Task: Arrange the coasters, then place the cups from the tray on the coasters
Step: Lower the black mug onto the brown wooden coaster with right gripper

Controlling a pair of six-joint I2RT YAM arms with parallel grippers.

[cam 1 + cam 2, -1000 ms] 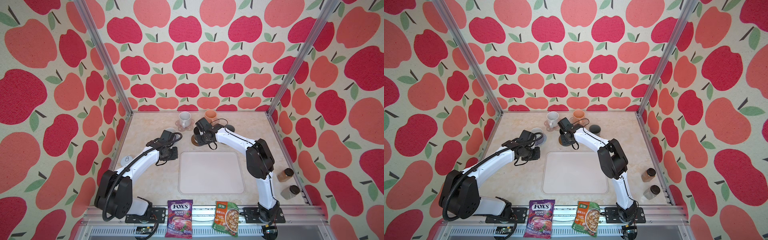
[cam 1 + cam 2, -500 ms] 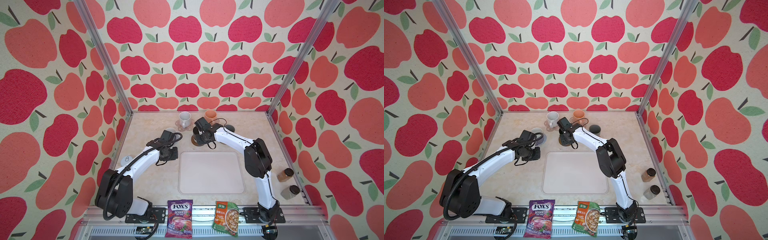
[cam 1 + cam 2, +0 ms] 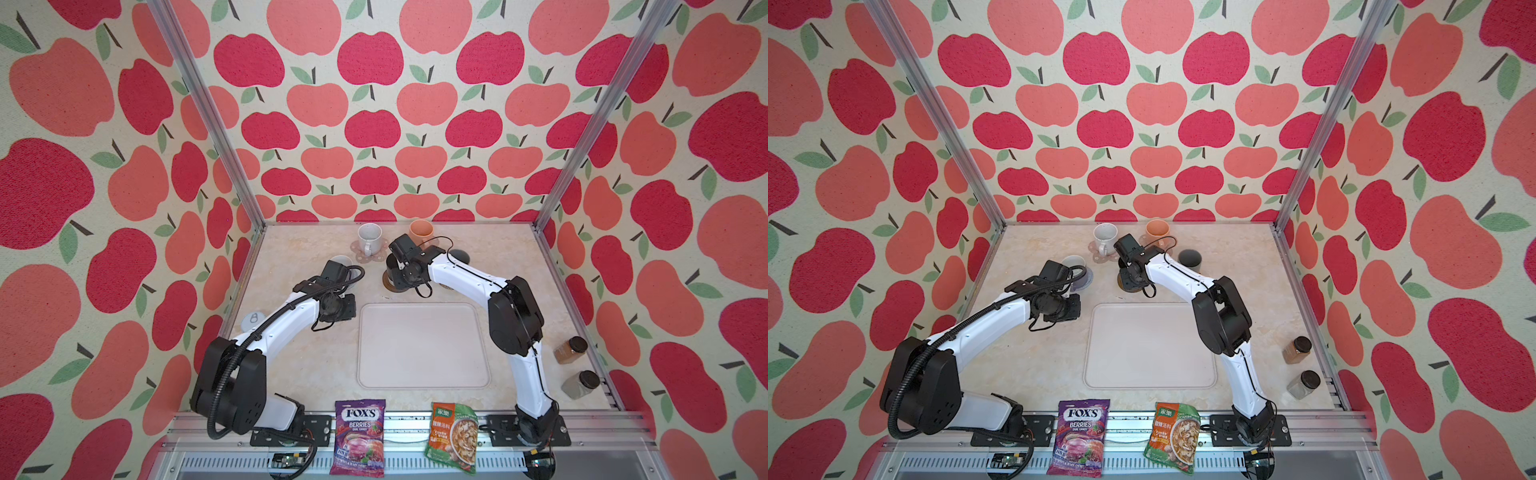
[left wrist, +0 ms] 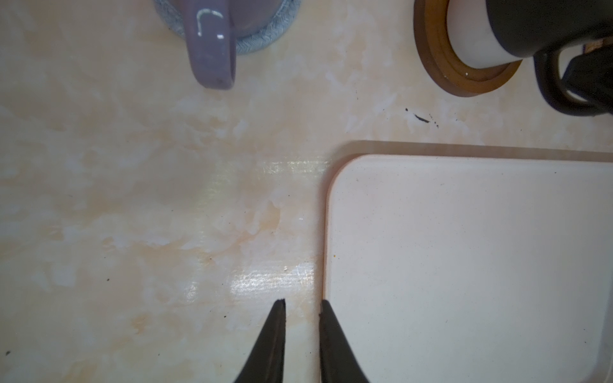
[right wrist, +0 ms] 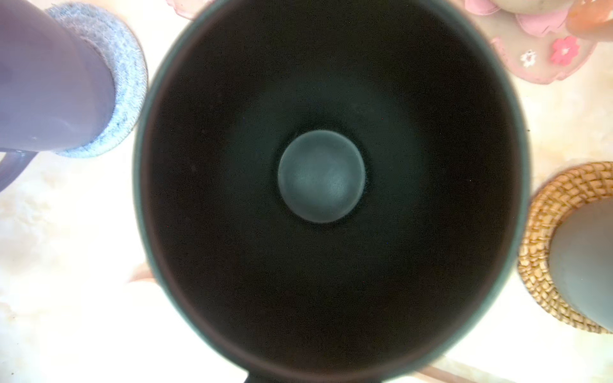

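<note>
Since the tray lies bare at lower centre of both top views, this is judged the last placement.
Item: black mug, on or just over the brown coaster, above the tray's upper edge.
right gripper: arm bent down, clamped, apparently on the handle. Next: settle, release, lift clear.
left gripper: narrow, empty, low by the tray's upper-left corner.

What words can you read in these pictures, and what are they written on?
"FOX'S": on the purple candy bag at the table's front edge.
"BERRIES": on the same bag, under the brand name; the smaller print below it is too small to read.
Orange-and-green packet: Chinese characters, too small to read surely.
Two jars: no readable label.
</note>
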